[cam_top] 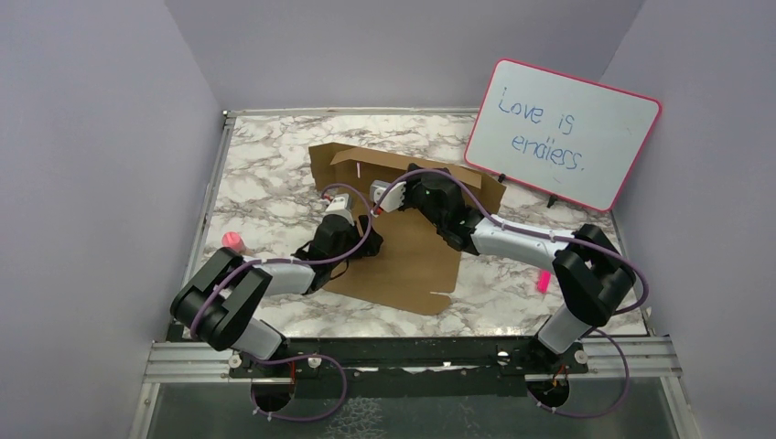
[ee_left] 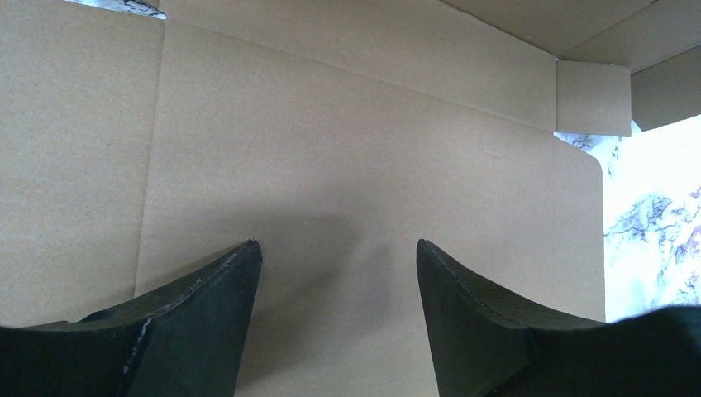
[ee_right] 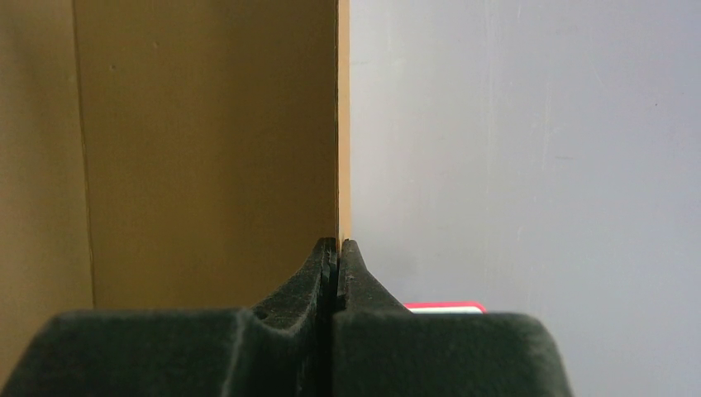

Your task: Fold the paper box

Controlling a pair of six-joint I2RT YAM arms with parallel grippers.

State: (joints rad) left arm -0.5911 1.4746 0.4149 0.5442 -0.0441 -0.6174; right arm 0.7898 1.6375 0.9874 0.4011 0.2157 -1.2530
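Paper box: one brown sheet.

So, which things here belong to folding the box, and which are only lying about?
Job:
paper box
left end effector, open above it
right end effector, shut on its raised flap

Lying about:
whiteboard with blue writing
small pink object on the left
small pink object on the right

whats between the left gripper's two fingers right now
Nothing is held. The left gripper stands open over the paper box, and the left wrist view shows only a bare cardboard panel in the gap.
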